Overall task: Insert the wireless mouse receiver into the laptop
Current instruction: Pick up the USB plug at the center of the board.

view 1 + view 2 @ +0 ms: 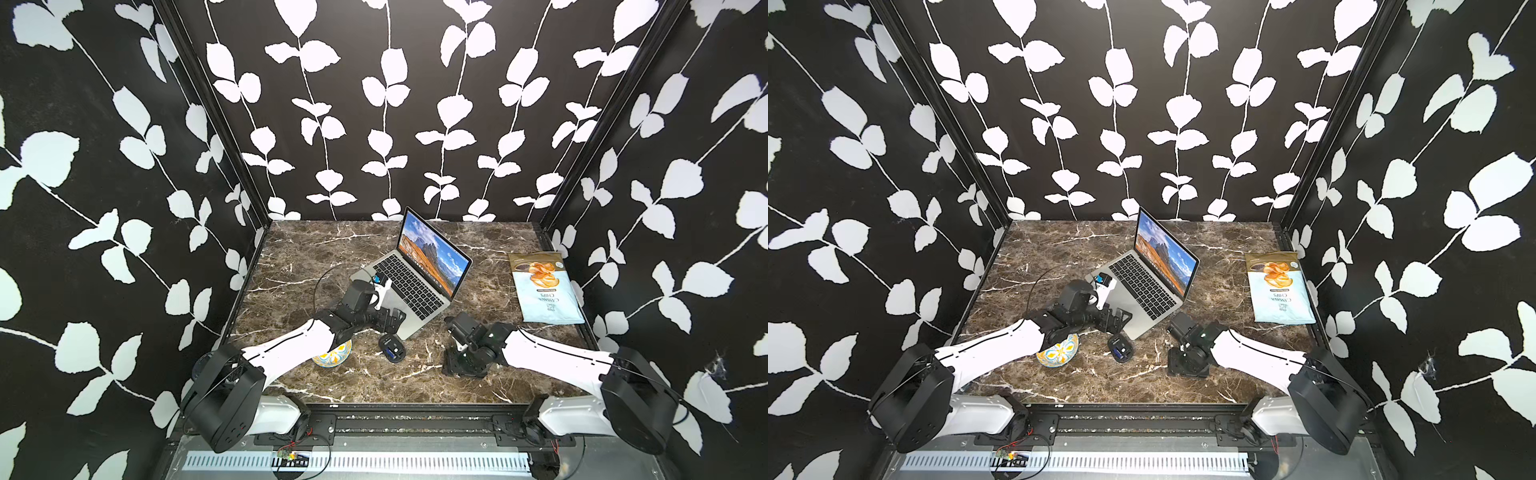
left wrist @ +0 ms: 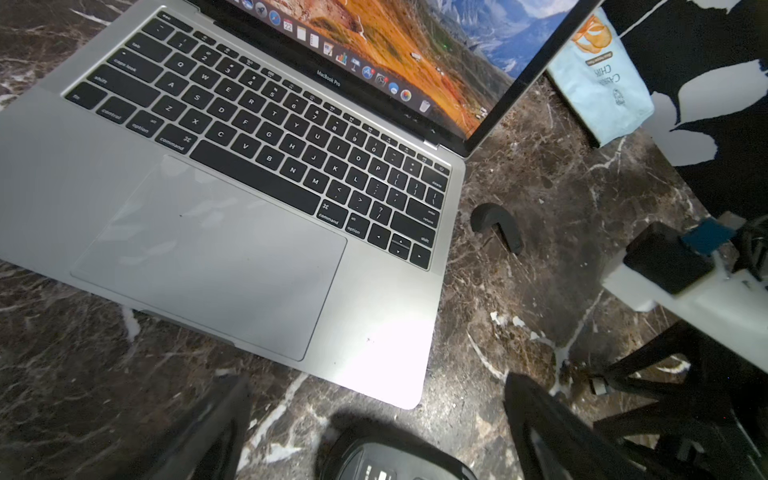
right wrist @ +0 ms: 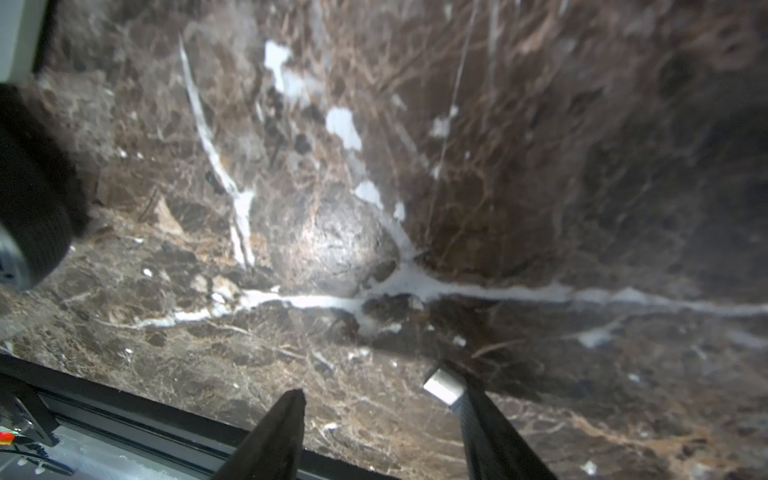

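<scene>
The laptop [image 1: 415, 291] [image 1: 1142, 286] stands open on the marble table, its screen lit; its keys and trackpad [image 2: 208, 249] fill the left wrist view. The receiver [image 3: 442, 386] is a tiny silver plug lying on the table against one finger of my right gripper [image 3: 376, 384], whose jaws stand apart around it. In both top views the right gripper [image 1: 457, 368] [image 1: 1183, 368] points down at the table, in front of the laptop's right corner. My left gripper [image 2: 374, 386] [image 1: 395, 318] hangs wide open just above the black mouse [image 1: 392, 348] [image 2: 395, 461], by the laptop's front corner.
A pale blue chips bag [image 1: 544, 291] lies at the right edge of the table. A patterned bowl [image 1: 332, 355] sits under my left forearm. A small black curved piece [image 2: 496, 226] lies on the table beside the laptop's right edge. Black patterned walls close in three sides.
</scene>
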{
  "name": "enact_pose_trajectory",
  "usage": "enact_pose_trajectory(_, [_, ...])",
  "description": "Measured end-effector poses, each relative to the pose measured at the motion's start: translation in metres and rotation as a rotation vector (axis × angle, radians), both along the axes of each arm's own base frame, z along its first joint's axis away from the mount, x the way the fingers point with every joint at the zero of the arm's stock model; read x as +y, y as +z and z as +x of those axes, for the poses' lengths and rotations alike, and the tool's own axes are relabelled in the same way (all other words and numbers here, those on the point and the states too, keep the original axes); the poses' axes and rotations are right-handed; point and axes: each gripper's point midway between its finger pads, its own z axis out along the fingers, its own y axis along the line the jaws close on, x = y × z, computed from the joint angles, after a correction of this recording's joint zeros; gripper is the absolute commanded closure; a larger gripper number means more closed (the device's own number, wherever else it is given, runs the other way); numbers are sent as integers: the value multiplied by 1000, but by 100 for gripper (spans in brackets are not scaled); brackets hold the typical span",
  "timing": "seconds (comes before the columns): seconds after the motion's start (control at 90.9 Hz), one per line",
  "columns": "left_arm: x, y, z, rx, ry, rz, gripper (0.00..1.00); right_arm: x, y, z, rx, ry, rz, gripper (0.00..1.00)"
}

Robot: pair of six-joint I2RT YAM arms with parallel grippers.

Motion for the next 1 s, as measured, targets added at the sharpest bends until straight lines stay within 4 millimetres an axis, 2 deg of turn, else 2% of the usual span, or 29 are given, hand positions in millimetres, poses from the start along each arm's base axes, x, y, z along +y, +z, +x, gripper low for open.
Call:
enact_pose_trajectory(0.209, [-4, 4, -8, -13, -57, -17, 2, -1, 4, -7, -31, 73, -78, 44])
enact_pose_trajectory(0.352, [-3, 10, -12, -32, -73, -29, 2, 5, 28, 1, -110, 160, -127, 37])
enact_pose_trajectory(0.473, [-4, 12, -13, -38, -86, -37, 2, 6, 40, 6, -146, 247, -147, 40])
enact_pose_trajectory(0.594, [-4, 13, -15, -48, -97, -37, 1, -3, 41, 4, -101, 391, -247, 40])
enact_pose_trajectory(0.737, [-3, 16, -18, -75, -107, -48, 2, -2, 38, 9, -38, 560, -299, 41])
enact_pose_trajectory(1.001, [8, 20, -27, -133, -98, -67, 2, -8, 31, 17, -13, 642, -309, 41])
